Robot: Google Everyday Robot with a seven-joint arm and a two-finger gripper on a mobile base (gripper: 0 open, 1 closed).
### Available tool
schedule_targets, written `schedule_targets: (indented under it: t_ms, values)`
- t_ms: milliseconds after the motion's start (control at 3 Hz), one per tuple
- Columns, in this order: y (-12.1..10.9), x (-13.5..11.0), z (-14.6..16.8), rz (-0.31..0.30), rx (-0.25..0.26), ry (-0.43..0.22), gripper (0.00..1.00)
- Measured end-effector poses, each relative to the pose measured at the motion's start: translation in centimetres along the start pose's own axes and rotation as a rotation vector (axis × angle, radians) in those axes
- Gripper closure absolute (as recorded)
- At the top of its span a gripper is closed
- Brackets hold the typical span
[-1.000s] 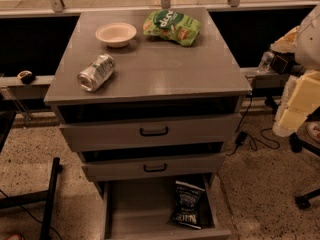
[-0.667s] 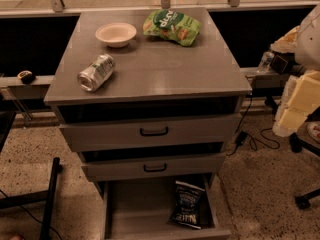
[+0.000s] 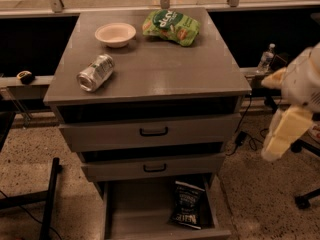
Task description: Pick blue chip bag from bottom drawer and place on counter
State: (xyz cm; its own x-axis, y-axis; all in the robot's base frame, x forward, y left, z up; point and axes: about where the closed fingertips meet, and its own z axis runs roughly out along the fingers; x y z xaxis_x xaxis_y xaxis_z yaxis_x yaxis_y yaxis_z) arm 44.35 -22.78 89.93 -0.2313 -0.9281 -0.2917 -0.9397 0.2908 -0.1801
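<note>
The blue chip bag (image 3: 187,204) lies flat in the right half of the open bottom drawer (image 3: 135,211), dark with white lettering. The counter (image 3: 160,69) is the grey top of the cabinet above it. My gripper (image 3: 281,136) hangs at the right of the view, a pale cream part below the white arm. It is off to the right of the cabinet a little above the height of the counter, well apart from the bag and holding nothing that I can see.
On the counter stand a pale bowl (image 3: 115,34), a tipped silver can (image 3: 95,73) and a green chip bag (image 3: 171,26). The two upper drawers are slightly ajar. A water bottle (image 3: 266,58) stands behind on the right. A black stand (image 3: 50,199) is on the floor at left.
</note>
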Motion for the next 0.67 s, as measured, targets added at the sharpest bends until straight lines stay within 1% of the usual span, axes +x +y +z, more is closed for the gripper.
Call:
schedule_targets:
  t_ms: [333,667]
  values:
    - [2.1,4.1,6.1,0.019,-0.035,-0.082,0.0]
    - [3.2,4.6,8.3,-0.061,-0.035,-0.051,0.0]
